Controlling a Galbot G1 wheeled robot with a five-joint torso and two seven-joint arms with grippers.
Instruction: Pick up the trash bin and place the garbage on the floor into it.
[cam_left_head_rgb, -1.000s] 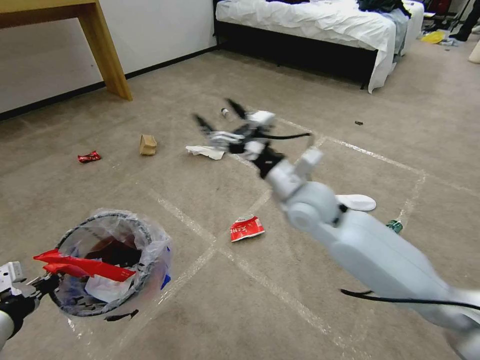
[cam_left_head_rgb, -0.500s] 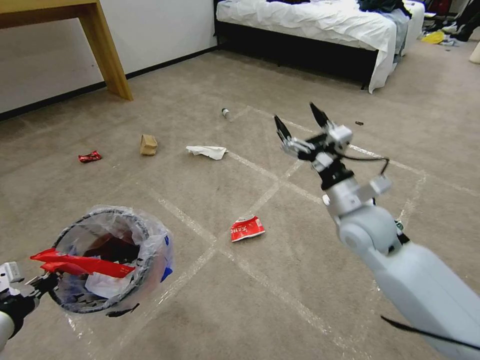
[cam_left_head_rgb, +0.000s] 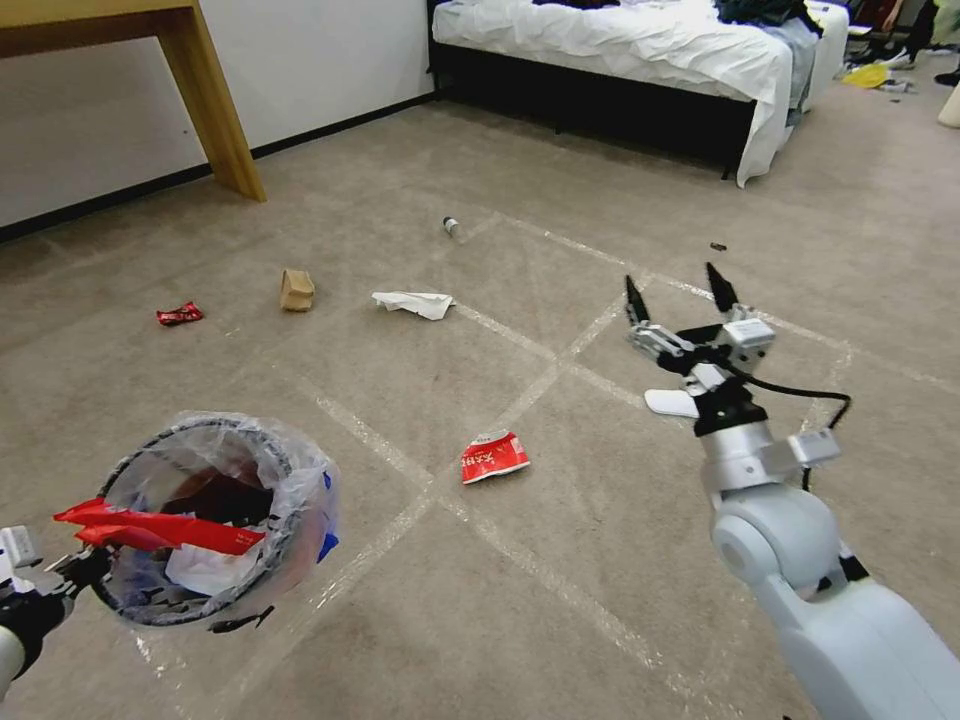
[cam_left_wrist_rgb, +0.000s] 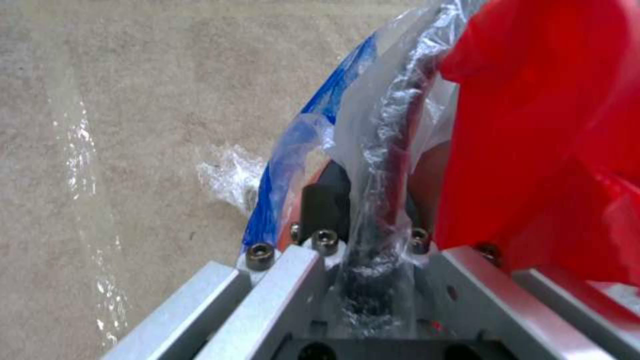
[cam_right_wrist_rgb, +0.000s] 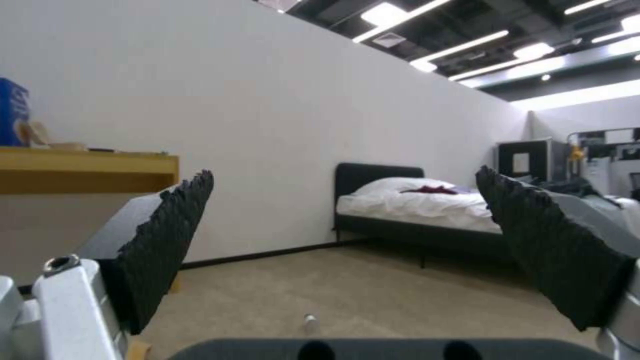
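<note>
The trash bin hangs tilted at the lower left, its clear liner showing blue print, with a red wrapper lying across its mouth. My left gripper is shut on its rim; up close the rim runs between the left gripper fingers. Garbage lies on the floor: a crushed red pack, a white tissue, a tan packet, a red wrapper and a small bottle. My right gripper is raised at the right, open and empty.
A white flat thing lies under the right wrist. A wooden table leg stands at the back left and a bed at the back. Pale tape lines cross the carpet. The bottle lies ahead of the right gripper.
The right arm has swung from above the white tissue over to the right and drawn back toward me, gripper still open. The bin in the left gripper has hardly moved.
</note>
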